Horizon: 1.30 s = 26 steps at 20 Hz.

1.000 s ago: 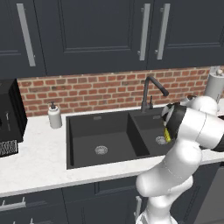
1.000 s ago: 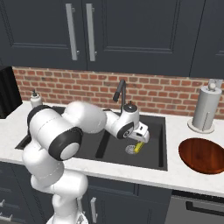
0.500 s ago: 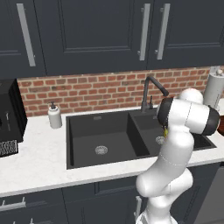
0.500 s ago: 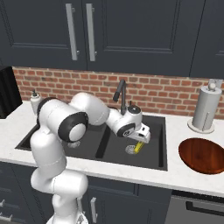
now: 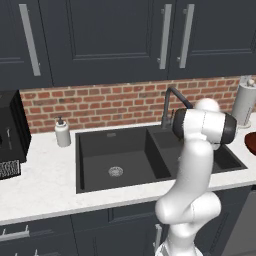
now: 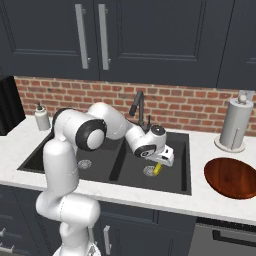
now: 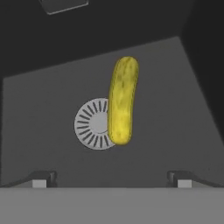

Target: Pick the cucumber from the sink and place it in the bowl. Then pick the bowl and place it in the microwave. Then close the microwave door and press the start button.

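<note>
Gripper (image 7: 111,178) jaws spread wide, empty, above cucumber (image 7: 122,100). Drain (image 7: 94,124) at its 8 o'clock. Risk: round cucumber rolls off fingertips (image 7: 43,178) on closing.

A red brick backsplash (image 5: 100,105) runs along the far wall, under a row of dark slate-blue upper cabinets (image 6: 150,35) with long vertical metal handles (image 6: 82,36). A pale, marbled white worktop (image 5: 35,185) spans the room's width, with matching dark lower cabinets (image 5: 85,232) beneath it. On the worktop at the left, near the wall, stands a small white soap dispenser (image 5: 62,132); further left sits a black boxy appliance (image 5: 10,135) with a grille. At the far right stands an upright paper towel roll (image 6: 234,124) on a holder. The light is even and soft.
</note>
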Motion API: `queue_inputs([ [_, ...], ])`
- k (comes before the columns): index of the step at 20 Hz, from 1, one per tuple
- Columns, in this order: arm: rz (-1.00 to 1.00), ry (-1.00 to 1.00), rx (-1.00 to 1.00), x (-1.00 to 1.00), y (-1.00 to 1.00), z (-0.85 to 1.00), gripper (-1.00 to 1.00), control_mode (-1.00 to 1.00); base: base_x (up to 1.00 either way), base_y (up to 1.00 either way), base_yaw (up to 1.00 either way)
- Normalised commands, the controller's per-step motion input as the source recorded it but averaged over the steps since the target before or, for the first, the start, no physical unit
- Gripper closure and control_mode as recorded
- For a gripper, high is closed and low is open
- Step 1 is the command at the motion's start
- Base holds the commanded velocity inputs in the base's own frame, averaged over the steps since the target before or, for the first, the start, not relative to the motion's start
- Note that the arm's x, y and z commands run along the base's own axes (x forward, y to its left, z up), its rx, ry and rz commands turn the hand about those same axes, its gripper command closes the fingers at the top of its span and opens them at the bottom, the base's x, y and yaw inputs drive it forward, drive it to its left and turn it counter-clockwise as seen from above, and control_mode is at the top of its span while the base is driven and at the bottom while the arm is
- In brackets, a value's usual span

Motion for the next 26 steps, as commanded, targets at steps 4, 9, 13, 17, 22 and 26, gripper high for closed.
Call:
queue_inputs([
  [4, 0.0, 0.03, 0.0, 0.41, 0.0, -0.27, -1.0, -1.0, 0.0, 0.0, 0.0],
  [9, 0.0, 0.0, 0.0, 0.31, -0.01, -0.29, -1.0, -1.0, 0.0, 0.0, 0.0],
  [13, 0.0, 0.0, 0.0, 0.2, -0.05, -0.25, -1.0, -1.0, 0.0, 0.0, 0.0],
  [17, 0.0, 0.0, 0.0, 0.21, -0.06, -0.26, -1.0, -1.0, 0.0, 0.0, 0.0],
  [22, 0.0, 0.01, 0.0, 0.2, -0.03, -0.28, -1.0, -1.0, 0.0, 0.0, 0.0],
  [26, 0.0, 0.04, 0.0, 0.21, -0.06, -0.32, -1.0, -1.0, 0.0, 0.0, 0.0],
])
